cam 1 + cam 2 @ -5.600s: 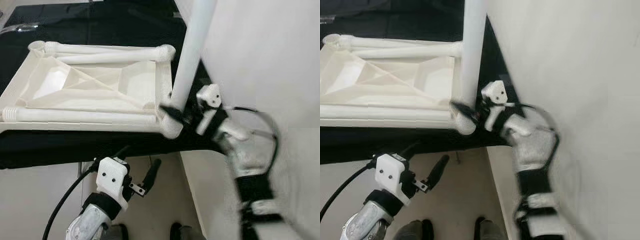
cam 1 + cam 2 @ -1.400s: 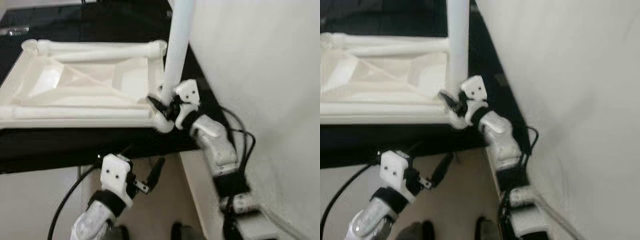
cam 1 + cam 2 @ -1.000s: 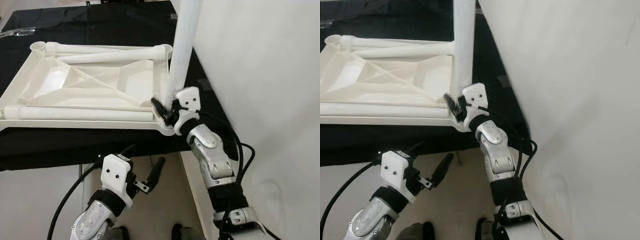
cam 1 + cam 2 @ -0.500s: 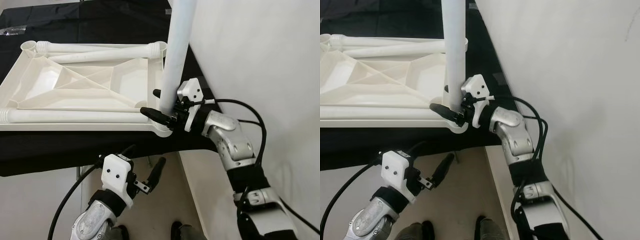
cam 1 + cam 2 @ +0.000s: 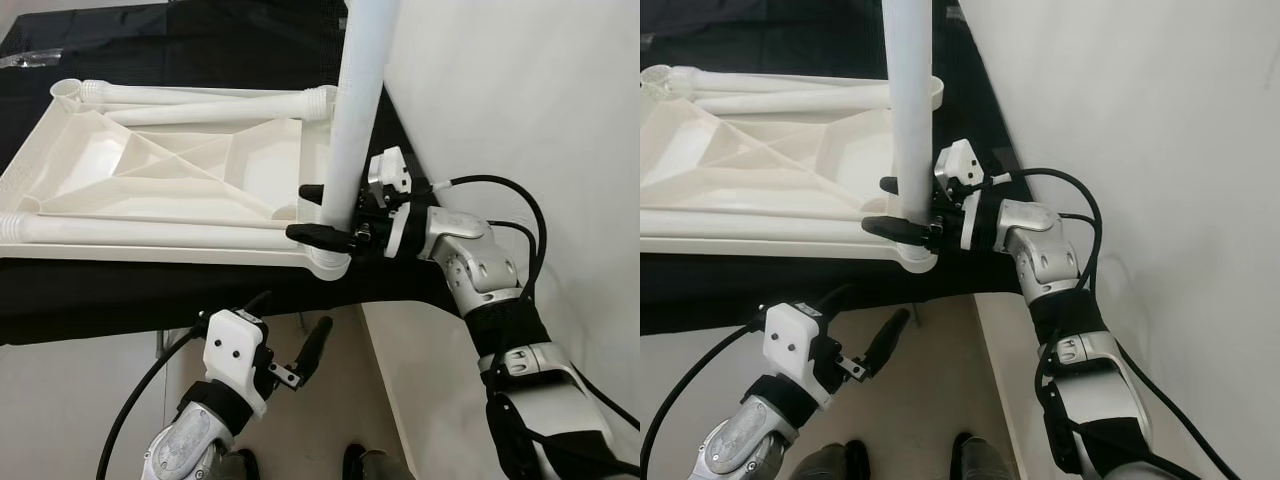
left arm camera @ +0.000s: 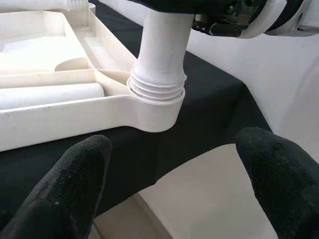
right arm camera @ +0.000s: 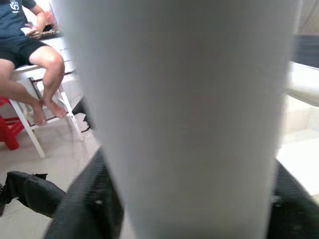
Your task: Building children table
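Table leg: rigid, light, smooth plastic; my right end effector pinches it low, near its threaded corner socket; left end effector spread, idle.

Both arms are built of brushed silver metal segments, rounded and shell-like, joined by black bands at the elbow and wrist. The right arm carries thin black cables that loop out from the wrist and curve back down along the forearm. A white plastic block, with small dark screw holes on its face, sits on top of the right gripper, whose two fingers are long, slim and black. The left arm has the same white housing at its wrist, two dark holes showing, and a thick black cable trailing from it. The left gripper has matching fingers, matte and slightly textured.
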`<state>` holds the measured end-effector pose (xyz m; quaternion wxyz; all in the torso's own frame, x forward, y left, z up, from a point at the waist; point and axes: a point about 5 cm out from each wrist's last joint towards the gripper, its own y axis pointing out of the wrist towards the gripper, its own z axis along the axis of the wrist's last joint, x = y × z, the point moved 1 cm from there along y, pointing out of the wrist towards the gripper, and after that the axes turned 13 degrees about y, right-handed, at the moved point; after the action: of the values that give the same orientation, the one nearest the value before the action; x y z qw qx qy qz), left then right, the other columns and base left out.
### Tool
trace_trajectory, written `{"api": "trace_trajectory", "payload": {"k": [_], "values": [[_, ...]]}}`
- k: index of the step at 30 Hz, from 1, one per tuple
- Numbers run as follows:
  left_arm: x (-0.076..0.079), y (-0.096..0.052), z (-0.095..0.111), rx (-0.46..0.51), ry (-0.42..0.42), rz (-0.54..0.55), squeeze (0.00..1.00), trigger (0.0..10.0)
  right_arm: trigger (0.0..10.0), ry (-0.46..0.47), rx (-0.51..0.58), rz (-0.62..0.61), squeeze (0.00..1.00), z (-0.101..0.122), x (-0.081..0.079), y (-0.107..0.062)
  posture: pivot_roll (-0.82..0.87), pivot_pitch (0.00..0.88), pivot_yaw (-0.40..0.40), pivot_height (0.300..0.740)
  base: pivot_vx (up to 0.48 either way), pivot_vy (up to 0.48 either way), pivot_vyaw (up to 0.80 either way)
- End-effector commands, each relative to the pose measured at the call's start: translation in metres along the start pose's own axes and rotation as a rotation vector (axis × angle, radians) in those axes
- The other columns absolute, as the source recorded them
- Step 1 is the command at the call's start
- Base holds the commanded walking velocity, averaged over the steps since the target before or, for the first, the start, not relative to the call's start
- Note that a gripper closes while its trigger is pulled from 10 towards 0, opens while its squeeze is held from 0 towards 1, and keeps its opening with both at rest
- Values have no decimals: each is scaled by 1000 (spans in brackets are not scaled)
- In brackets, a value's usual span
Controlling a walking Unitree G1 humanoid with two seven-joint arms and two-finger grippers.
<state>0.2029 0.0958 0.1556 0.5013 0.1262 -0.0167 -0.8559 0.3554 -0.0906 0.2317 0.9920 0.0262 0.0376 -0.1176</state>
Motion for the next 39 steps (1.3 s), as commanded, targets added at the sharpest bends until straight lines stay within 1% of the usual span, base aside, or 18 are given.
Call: {"api": "trace_trajectory", "payload": {"k": [1, 10, 15, 16, 17, 18, 19, 20, 23, 26, 28, 30, 32, 34, 35, 36, 37, 39], "values": [[2, -3, -4, -26, -6, -7, 0, 10000, 0, 13, -8, 55, 0, -6, -4, 5, 92, 235, -29, 740, 0, 0, 0], [2, -3, -3, -27, -6, -9, 0, 10000, 0, 16, -10, 68, 0, -6, -1, -1, 88, 242, -29, 740, 0, 0, 0], [2, -3, -4, -27, -10, -9, 0, 10000, 0, -17, -22, -41, 0, -12, 3, -12, 63, 241, -32, 740, 0, 0, 0], [2, -3, -4, -26, -12, -12, 0, 10000, 0, -12, -21, -150, 0, -16, 6, -13, 48, 244, -36, 740, 0, 0, 0], [2, -3, -4, -26, -12, -12, 0, 10000, 0, -12, -21, -150, 0, -16, 6, -13, 48, 244, -36, 740, 0, 0, 0], [2, -3, -4, -25, -13, -14, 0, 10000, 0, 4, 9, -372, 0, -24, 12, -13, 43, 247, -42, 740, 0, 0, 0], [2, -3, -4, -25, -14, -16, 0, 10000, 0, -31, 27, -775, 0, -34, 23, -21, 38, 252, -44, 740, 0, 0, 0], [2, -3, -3, -24, -15, -16, 0, 10000, 0, 13, 106, -1074, 0, -43, 20, -38, 37, 256, -48, 740, 0, 0, 0], [2, -2, -3, -23, -15, -19, 0, 10000, 0, 11, 103, -1109, 0, -52, 6, -35, 45, 266, -36, 740, 0, 0, 0], [2, -1, -3, -22, -18, -25, 0, 10000, 0, 74, 102, -926, 0, -60, -15, -7, 33, 251, -38, 740, 0, 0, 0], [2, -1, -3, -22, -18, -25, 0, 10000, 0, 74, 102, -926, 0, -60, -15, -7, 33, 251, -38, 740, 0, 0, 0], [3, 1, -3, -19, -20, -33, 0, 10000, 0, 82, 92, -811, 0, -56, -19, 12, 28, 252, -48, 740, 0, 0, 0], [3, 1, -3, -19, -20, -33, 0, 10000, 0, 82, 92, -811, 0, -56, -19, 12, 28, 252, -48, 740, 0, 0, 0], [3, 1, -3, -19, -21, -26, 0, 10000, 667, 79, 84, -800, 0, -56, -19, 13, 31, 251, -50, 740, 0, 0, 0], [3, 1, -3, -19, -21, -14, 0, 10000, 10000, 91, 92, -721, 0, -51, -24, 21, 34, 252, -52, 740, 0, 0, 0], [3, 1, -3, -19, -21, -14, 0, 10000, 10000, 91, 92, -721, 0, -51, -24, 21, 34, 252, -52, 740, 0, 0, 0], [3, 1, -3, -19, -21, -12, 0, 10000, 10000, 98, 89, -676, 1000, -48, -28, 25, 34, 252, -53, 740, 0, 0, 0], [3, 1, -3, -19, -21, -13, 0, 10000, 10000, 92, 66, -618, 1000, -46, -31, 29, 33, 251, -54, 740, 0, 0, 0]]}}
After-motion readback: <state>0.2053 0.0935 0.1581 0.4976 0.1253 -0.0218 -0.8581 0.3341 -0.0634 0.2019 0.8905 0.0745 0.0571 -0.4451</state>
